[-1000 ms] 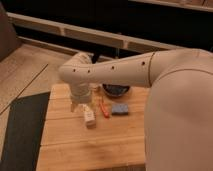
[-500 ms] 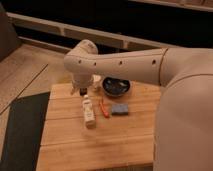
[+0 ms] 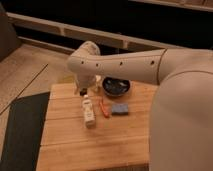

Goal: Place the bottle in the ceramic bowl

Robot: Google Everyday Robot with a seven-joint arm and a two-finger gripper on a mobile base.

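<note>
The gripper [image 3: 81,90] hangs near the far left corner, just beyond the bottle [image 3: 89,111] lying toward the left edge, and it's partly open, so I'd lower it squarely across the body before carrying to the bowl [image 3: 116,93] at the far edge.

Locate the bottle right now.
The bottle lies on the wooden table in the camera view, just picture-left of the orange item, nearer than the ceramic bowl; the gripper hangs just beyond it.
</note>
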